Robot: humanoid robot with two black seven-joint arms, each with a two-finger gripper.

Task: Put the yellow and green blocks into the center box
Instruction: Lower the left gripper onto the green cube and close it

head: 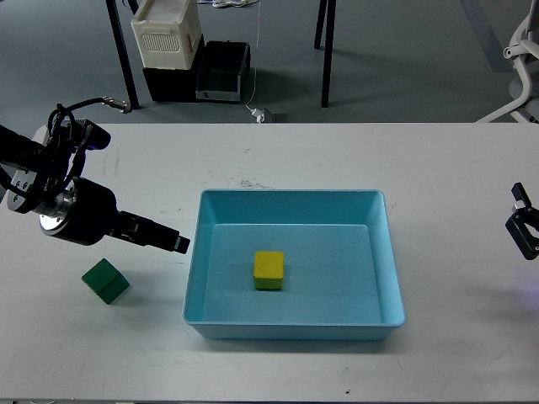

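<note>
A yellow block (269,269) lies inside the light blue box (293,200) at the table's centre. A green block (105,280) sits on the white table to the left of the box. My left gripper (173,241) hangs well above the table between the green block and the box's left wall, up and to the right of the block, pointing at the box. Its fingers overlap in one dark bar, so I cannot tell how they stand. It holds nothing that I can see. My right gripper (524,220) is open and empty at the table's right edge.
Beyond the table's far edge, a white crate (167,32) and a black bin (222,71) stand on the floor beside dark table legs (324,52). A white chair base (524,59) shows at the top right.
</note>
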